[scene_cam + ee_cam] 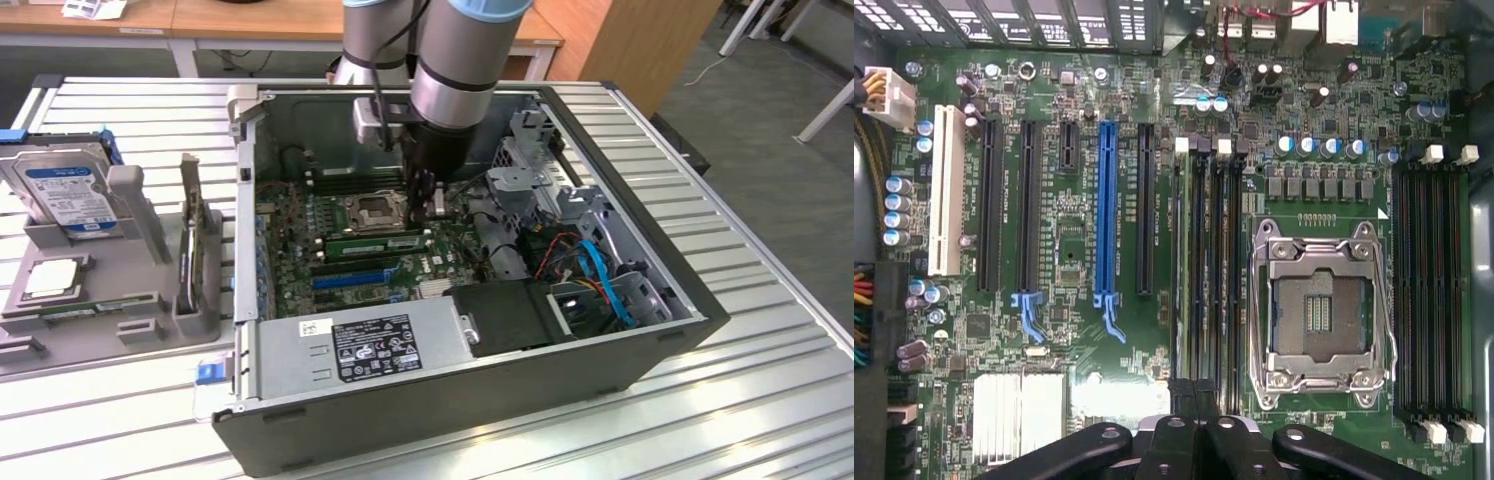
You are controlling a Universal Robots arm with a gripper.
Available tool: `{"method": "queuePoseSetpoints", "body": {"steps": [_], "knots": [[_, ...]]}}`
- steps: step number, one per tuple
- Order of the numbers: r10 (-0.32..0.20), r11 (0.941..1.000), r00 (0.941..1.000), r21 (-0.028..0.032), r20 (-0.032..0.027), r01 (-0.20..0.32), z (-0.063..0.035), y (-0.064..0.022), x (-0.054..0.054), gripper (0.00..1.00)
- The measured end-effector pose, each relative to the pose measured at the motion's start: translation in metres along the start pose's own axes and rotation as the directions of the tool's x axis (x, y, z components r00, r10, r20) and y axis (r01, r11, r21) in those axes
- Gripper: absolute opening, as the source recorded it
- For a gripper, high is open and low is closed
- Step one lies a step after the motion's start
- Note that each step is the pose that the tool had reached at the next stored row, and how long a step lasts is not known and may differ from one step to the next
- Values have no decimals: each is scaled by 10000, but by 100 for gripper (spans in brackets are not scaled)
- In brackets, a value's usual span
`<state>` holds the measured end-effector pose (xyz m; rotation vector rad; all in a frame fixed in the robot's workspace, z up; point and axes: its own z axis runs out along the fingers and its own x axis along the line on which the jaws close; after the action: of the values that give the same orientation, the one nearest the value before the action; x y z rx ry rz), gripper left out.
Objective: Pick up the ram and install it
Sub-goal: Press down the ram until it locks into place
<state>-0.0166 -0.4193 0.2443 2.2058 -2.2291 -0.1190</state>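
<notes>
Arm's down inside the open black-and-grey PC tower case [674,330], which lies on its side on the slatted metal counter [761,400]. The gripper [430,208] sits over the green mobo, just beside the square silver CPU socket [371,210]. Fingers [1176,440] are closed, tips together.

The ram [378,243], a long thin green board stick, stands on its long edge in a black slot just on the near side of the socket. Its long axis runs w/ the slots, from the exterior view's left to the exterior view's right. In the wrist view I see it edge-on [1179,260], a pale green line in the slot row.

The closed tips are over its end on the exterior view's right; can't tell if they touch it.

The boxy silver hard drive w/ blue label [64,190] stands in the grey holder tray [134,200] on the exterior view's left, well apart from the case.
</notes>
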Motion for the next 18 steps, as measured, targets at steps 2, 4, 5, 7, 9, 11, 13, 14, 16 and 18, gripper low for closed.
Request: {"method": "queuePoseSetpoints", "body": {"steps": [2,4,5,7,9,11,13,14,16,18], "knots": [[0,10000,10000,0,0,0,1,19,0,10],[1,10000,10000,0,-1,-1,2,41,1,10],[0,10000,10000,0,0,0,3,52,1,10],[0,10000,10000,0,-1,0,4,75,1,10],[0,10000,10000,0,-1,0,5,95,1,10],[0,10000,10000,0,-1,0,6,115,1,10],[0,10000,10000,0,0,0,7,136,2,10],[0,10000,10000,0,-1,0,8,146,2,10],[1,10000,10000,-1,-1,-1,9,167,2,10],[0,10000,10000,0,-1,0,10,192,3,10]]}}
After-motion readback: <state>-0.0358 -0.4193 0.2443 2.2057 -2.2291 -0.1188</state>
